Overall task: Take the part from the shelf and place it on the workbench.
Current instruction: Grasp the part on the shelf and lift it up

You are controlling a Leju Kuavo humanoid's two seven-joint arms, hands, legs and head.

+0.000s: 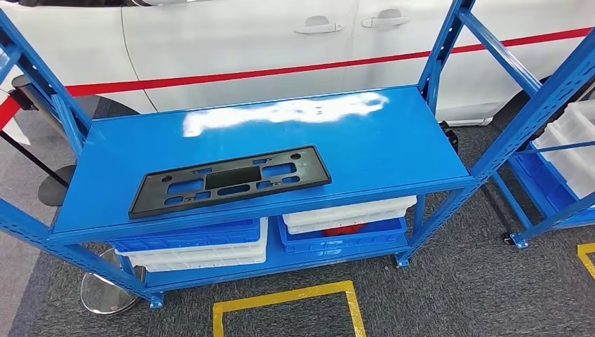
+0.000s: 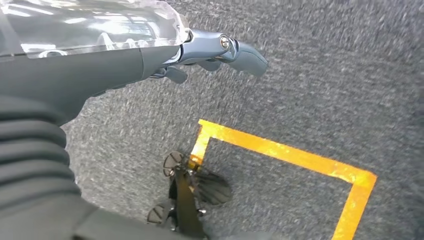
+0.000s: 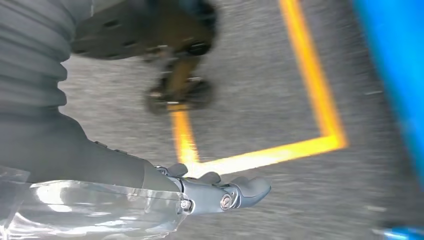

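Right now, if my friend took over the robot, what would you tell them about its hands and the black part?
Left hand: hangs over the grey carpet, holding nothing, fingers loosely extended.
Right hand: the same, beside the yellow floor tape, holding nothing.
Black part: a flat frame with cut-outs, lying near the front edge of the blue shelf, on the top level, untouched.
Done: nothing yet.
Left: reach for the part, lift it off the shelf, carry it to the workbench and set it down.

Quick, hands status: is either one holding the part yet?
Left hand: holds nothing, fingers stretched out over the carpet.
Right hand: holds nothing, fingers stretched out over the carpet.
The black part lies on the blue shelf.
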